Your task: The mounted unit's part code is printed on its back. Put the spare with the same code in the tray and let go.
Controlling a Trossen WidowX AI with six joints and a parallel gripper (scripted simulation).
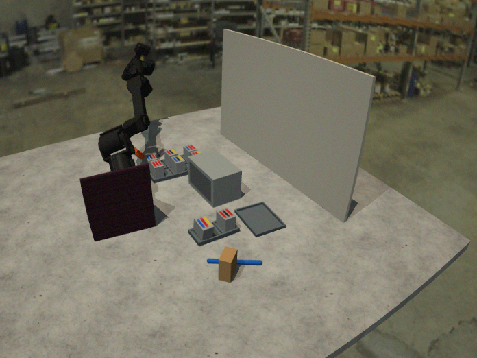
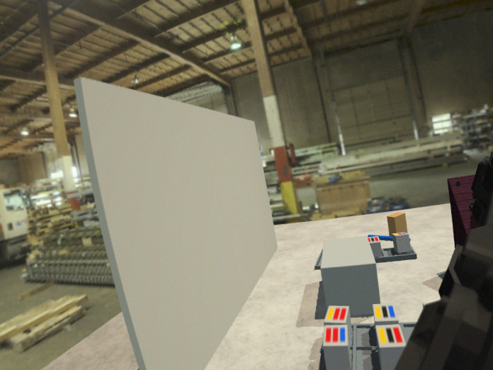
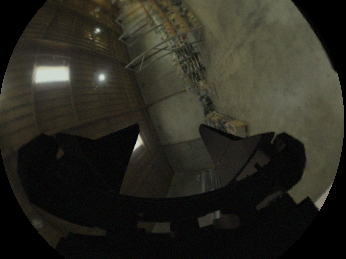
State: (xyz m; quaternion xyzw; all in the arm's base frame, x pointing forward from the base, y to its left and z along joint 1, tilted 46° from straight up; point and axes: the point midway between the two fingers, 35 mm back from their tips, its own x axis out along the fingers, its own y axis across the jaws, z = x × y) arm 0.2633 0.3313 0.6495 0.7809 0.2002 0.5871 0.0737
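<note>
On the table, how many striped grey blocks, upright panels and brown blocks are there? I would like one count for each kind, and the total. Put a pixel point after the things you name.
Striped grey blocks (image 1: 225, 223) (image 2: 336, 355): 8
Upright panels (image 1: 294, 123) (image 2: 176, 221): 2
Brown blocks (image 1: 227, 268) (image 2: 396, 225): 1
Total: 11

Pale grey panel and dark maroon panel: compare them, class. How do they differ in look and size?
The pale grey panel is light and plain; the dark maroon panel is much darker. The pale grey panel is far larger and clearly wider than tall, while the dark maroon panel is nearly square. Both stand upright.
</note>
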